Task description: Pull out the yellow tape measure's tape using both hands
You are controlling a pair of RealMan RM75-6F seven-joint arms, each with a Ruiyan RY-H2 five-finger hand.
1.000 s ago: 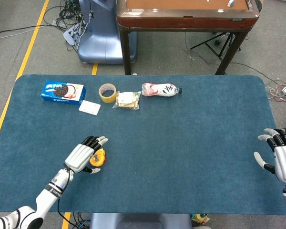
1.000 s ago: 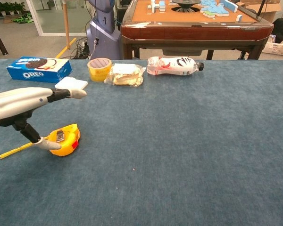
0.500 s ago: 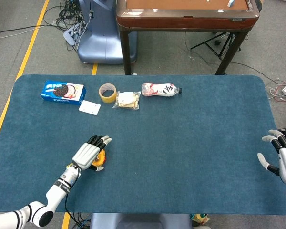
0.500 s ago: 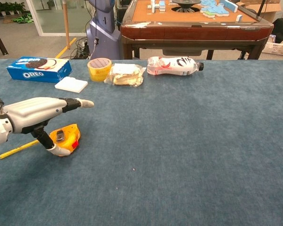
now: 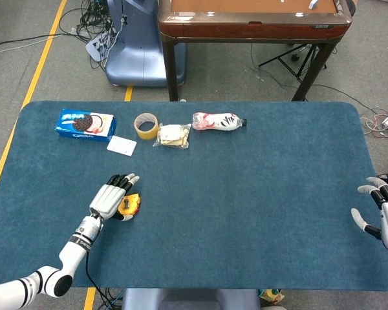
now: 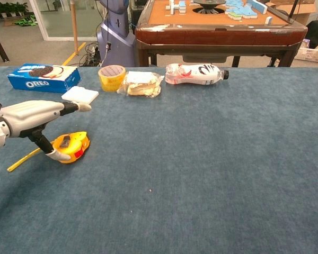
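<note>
The yellow tape measure (image 6: 70, 146) lies on the blue table (image 5: 246, 194) at the front left, and a short length of yellow tape (image 6: 24, 160) sticks out of it toward the left. My left hand (image 6: 32, 117) hovers over it with straight fingers held above the case. Its thumb reaches down and touches the near side of the case. In the head view the left hand (image 5: 110, 197) covers the left part of the tape measure (image 5: 130, 205). My right hand (image 5: 385, 216) is at the table's right edge, fingers spread, holding nothing, far from the tape measure.
Along the far left of the table lie an Oreo box (image 5: 85, 124), a white pad (image 5: 121, 145), a roll of yellow adhesive tape (image 5: 146, 125), a wrapped snack (image 5: 172, 135) and a plastic bottle on its side (image 5: 218, 121). A brown table stands beyond the far edge.
The left hand has shifted left and slightly away, and the tape measure has slid along with it. The right hand has drifted a little toward the right edge.
</note>
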